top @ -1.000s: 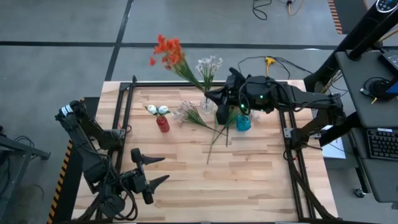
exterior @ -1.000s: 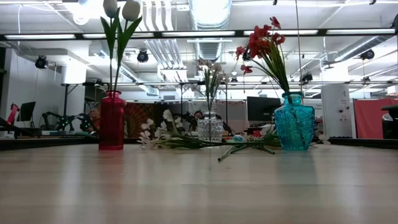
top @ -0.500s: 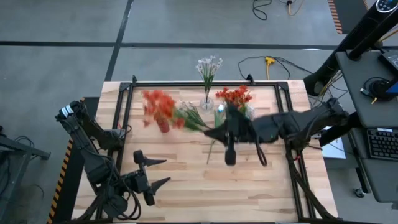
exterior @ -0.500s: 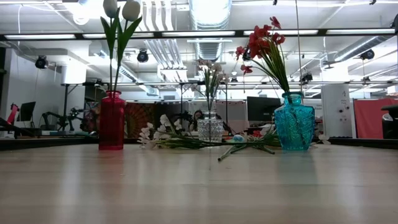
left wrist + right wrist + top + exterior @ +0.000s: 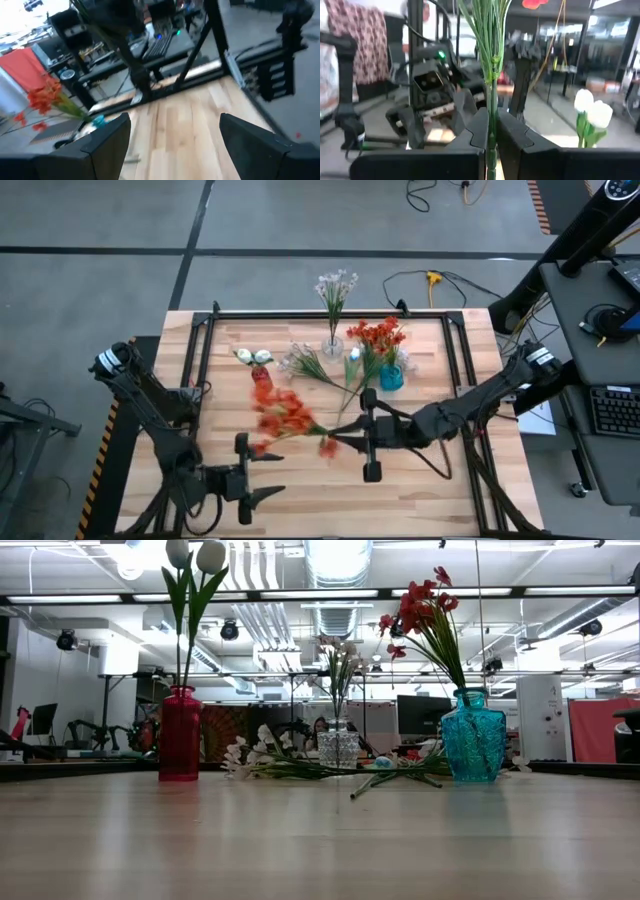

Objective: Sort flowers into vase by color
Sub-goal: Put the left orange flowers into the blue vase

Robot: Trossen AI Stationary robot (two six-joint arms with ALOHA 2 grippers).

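Note:
My right gripper [image 5: 347,442] is shut on an orange-red flower [image 5: 283,417] over the middle of the table. My left gripper [image 5: 258,477] stands open and empty near the front left, its fingers [image 5: 107,145] wide apart. A red vase [image 5: 262,379] holds white tulip buds [image 5: 252,356]. A clear vase [image 5: 333,346] holds a pale spray [image 5: 336,284]. A blue vase [image 5: 390,376] holds orange-red blooms [image 5: 376,335]. Loose flowers [image 5: 312,366] lie flat on the table between the vases. My right gripper pinches the flower's thin green stalk [image 5: 491,134] between its two fingers, which lie across the stalk. The fingers reach in roughly level from the table's right side. The stalk runs on past the fingertips toward the table's left, and the blooms [image 5: 283,417] hang clear of the table.
The three vases [image 5: 338,745] stand in a row along the far half of the table. A black frame rail [image 5: 330,313] edges the far side and both flanks. Bare wood [image 5: 420,490] lies at the near right.
My right gripper has swung from beside the blue vase toward the table's near edge and down, staying shut on the orange-red flower. The blooms have swept from beyond the far edge to over the table's middle. My left gripper has sunk a little and turned.

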